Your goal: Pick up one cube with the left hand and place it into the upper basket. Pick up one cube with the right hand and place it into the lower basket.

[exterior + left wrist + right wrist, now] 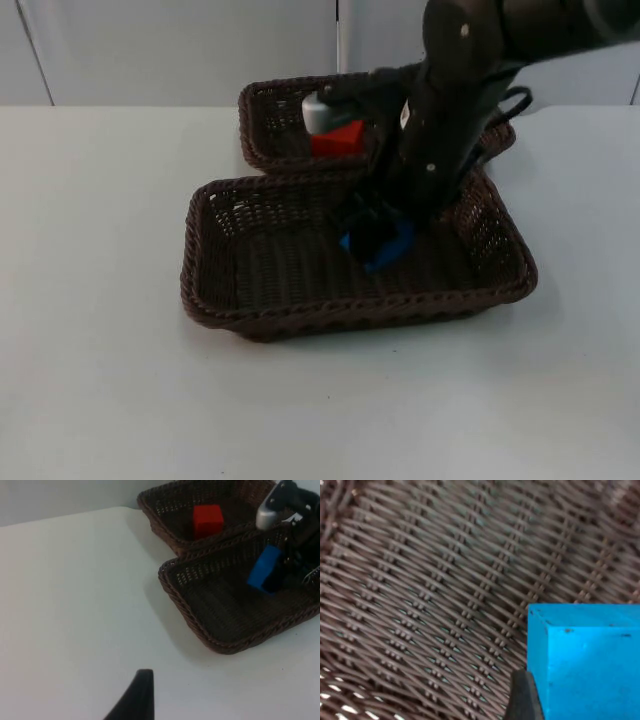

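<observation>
We are looking across the white worktop, starting at its left side, where the left hand is waiting above bare surface, well apart from the baskets; one black fingertip of it is showing, and we cannot tell how far it is open.

Moving rightward, we are seeing the lower basket, the larger brown wicker one, sitting nearer the camera. Touching its far rim is the upper basket, and a red cube is lying inside that one.

Further right, the right arm is reaching down into the lower basket. The right hand is hanging low over the woven floor and is gripping a blue cube between its fingers. In the right wrist view we are seeing the blue cube pressed against a black fingertip, with the basket weave close behind it; whether the cube is touching the floor we cannot tell.
</observation>
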